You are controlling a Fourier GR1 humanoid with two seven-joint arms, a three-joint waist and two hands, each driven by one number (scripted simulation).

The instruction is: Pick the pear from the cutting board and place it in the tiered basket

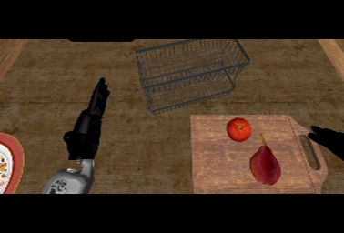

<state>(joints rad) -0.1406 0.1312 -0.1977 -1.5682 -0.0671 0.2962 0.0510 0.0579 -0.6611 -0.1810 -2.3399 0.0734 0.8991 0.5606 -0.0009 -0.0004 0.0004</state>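
The brown wooden counter (134, 150) fills the view, running out on every side of both hands. The wire tiered basket (191, 82) stands on it, beyond the left hand (91, 123) and off to that hand's right, well apart from it. It is also far ahead of the right hand (328, 140) and to that hand's left.

The wooden cutting board (215, 168) lies flat, well to the right of the left hand. Its handle end reaches under the right hand.

The grey left forearm (67, 182) comes up from the lower edge. Its black hand is stretched out long and narrow, fingers straight and pointing away over the counter, holding nothing.

A plate (16, 157) with a red rim shows partly at the view's edge, to the left of the left forearm and apart from it.

The dark red pear (265, 164) lies on the cutting board, stem pointing away, just left of the right hand and a little nearer the view's lower edge, not touching it. A red tomato (239, 129) sits on the board further left of that hand, just beyond the pear's stem.

The right hand shows only partly at the right edge, over the board's handle; whether it is open or closed cannot be told.
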